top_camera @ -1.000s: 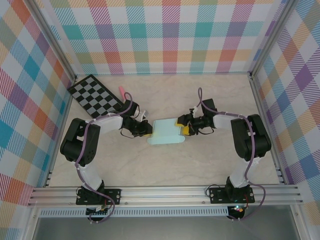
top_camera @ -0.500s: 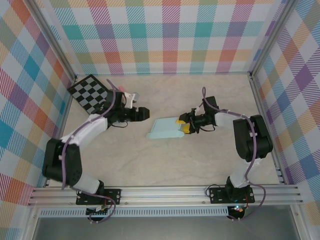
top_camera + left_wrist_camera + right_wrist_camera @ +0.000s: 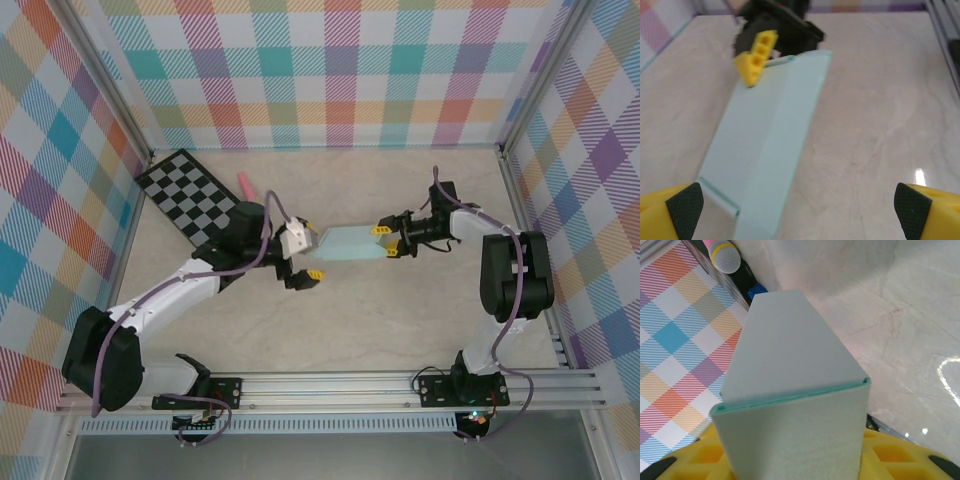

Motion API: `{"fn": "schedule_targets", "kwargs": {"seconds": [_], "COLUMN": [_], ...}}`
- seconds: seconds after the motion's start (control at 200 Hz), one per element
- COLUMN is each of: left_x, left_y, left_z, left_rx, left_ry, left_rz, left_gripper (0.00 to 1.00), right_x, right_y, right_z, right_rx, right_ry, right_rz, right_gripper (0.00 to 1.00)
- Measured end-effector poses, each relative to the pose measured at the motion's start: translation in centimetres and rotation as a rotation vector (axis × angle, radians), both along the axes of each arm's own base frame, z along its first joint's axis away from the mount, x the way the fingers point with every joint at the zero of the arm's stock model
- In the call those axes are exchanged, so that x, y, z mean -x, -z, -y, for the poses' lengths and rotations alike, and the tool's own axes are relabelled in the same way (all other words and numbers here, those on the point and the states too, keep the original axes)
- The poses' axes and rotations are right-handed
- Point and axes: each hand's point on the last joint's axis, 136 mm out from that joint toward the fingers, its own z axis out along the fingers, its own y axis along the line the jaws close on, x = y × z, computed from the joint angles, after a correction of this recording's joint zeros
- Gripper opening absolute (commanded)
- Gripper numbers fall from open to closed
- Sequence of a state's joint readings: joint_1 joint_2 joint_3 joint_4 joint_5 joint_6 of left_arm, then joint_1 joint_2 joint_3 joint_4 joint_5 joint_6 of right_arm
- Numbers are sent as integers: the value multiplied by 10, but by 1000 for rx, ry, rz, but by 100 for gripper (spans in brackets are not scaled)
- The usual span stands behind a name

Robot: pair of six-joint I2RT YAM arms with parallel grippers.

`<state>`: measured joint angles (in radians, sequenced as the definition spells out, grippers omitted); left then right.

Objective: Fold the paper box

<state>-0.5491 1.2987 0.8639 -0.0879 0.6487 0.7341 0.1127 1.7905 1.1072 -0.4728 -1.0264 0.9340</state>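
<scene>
Right gripper (image 3: 388,241) clamped on right end of paper box (image 3: 350,243), box carried to the right and lifted since half a second ago. Left gripper (image 3: 305,279), fingers wide apart, swung back in, now just beside box's free left end. Probably set for a two-handed fold. Long axis left-right, free end pointing toward left arm.

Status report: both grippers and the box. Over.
Left gripper open, at box left end. Right gripper shut on other end. Checkerboard apart, far left.
</scene>
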Motion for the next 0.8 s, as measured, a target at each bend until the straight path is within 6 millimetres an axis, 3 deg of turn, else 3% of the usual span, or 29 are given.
{"fn": "schedule_targets", "kwargs": {"seconds": [0.17,0.435,0.625,0.8], "left_x": [13,-17,-25,-40], "left_y": [16,56,56,68], "left_z": [17,24,40,43], "left_rx": [-116,-204,-190,-222], "left_ry": [102,31,10,-43], "left_rz": [161,279,342,367], "left_gripper": [99,92,78,64], "right_x": [8,9,9,13], "right_y": [5,0,-8,-8], "right_z": [0,0,0,1], "right_rx": [-11,-18,-24,-21], "right_ry": [0,11,25,37], "right_rz": [-39,-51,-46,-62], "right_gripper": [38,38,38,38]}}
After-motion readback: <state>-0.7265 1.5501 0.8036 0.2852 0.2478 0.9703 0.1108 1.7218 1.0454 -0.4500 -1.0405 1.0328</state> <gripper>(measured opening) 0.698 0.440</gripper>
